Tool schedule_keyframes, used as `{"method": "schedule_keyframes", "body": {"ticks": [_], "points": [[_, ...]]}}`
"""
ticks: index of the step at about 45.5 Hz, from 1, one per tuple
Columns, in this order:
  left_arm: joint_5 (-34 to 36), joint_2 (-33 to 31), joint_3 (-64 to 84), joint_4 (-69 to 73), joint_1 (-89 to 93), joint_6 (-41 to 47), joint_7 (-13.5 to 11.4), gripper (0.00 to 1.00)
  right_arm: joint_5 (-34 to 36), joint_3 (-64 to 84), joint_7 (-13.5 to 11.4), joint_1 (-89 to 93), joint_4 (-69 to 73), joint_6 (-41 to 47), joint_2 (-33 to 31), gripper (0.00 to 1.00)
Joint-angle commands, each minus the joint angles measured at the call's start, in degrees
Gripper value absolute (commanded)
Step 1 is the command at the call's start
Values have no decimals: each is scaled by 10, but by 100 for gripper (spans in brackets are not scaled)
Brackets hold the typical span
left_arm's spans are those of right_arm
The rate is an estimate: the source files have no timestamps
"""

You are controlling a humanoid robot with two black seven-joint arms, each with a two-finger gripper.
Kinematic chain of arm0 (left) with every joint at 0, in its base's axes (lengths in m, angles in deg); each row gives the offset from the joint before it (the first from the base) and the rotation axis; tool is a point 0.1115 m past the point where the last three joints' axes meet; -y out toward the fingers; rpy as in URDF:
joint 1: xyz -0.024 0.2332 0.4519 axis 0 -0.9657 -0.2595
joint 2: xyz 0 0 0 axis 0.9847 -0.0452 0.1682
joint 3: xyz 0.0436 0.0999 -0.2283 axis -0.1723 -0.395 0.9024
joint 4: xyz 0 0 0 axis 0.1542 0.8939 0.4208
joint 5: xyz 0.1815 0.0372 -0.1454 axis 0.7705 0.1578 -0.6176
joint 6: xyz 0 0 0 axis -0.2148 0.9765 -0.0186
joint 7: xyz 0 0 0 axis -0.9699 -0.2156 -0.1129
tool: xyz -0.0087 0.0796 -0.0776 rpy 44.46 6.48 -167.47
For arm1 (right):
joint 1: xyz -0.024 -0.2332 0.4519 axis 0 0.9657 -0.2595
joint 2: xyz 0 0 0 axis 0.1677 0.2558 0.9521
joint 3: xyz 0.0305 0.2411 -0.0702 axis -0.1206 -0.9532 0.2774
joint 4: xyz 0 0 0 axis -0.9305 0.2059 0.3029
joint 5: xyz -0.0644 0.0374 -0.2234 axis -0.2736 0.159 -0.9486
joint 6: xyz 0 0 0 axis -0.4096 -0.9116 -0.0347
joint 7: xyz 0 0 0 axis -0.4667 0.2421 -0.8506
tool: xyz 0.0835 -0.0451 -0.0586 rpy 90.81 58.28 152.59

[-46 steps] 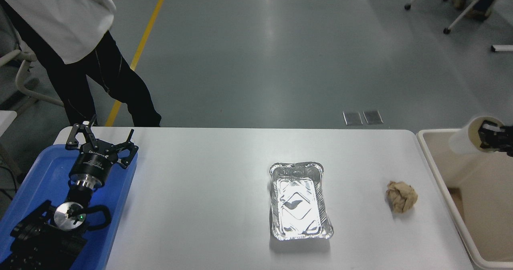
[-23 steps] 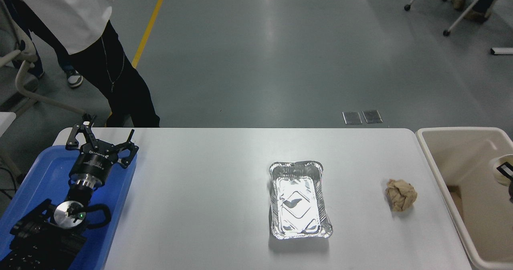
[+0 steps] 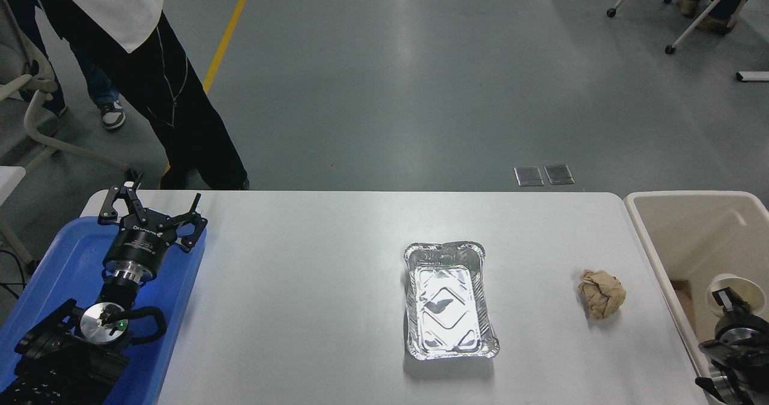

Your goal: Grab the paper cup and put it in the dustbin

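Observation:
The white paper cup is inside the beige dustbin at the table's right end, low against its near part. My right gripper comes in from the lower right corner and is shut on the cup's rim, with one finger inside the cup. The cup's round opening faces up toward the camera. The left gripper is parked open over the blue tray at the lower left.
A silver foil tray sits mid-table. A crumpled brown paper ball lies near the dustbin's left wall. A blue plastic tray is at the left edge. A person stands beyond the far left corner.
My right gripper has carried the cup from above the bin's far rim down and toward the camera, into the bin. The person at the far left has shifted.

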Motion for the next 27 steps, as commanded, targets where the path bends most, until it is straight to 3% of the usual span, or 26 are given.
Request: {"method": "schedule_keyframes", "body": {"ticks": [1,12,23,27], "points": [[0,0,0,0,0,0,0,99,-5,-7,2,6,-5,4,3,100],[0,0,0,1,0,0,0,99,-19,-3,10,-50,49,58,-77,100],[0,0,1,0,0,0,0,99,-187,34,16,-200,288,96,-211,100],[1,0,0,0,0,0,0,99,-213,115,14,-297,387,98,-222,100]]}}
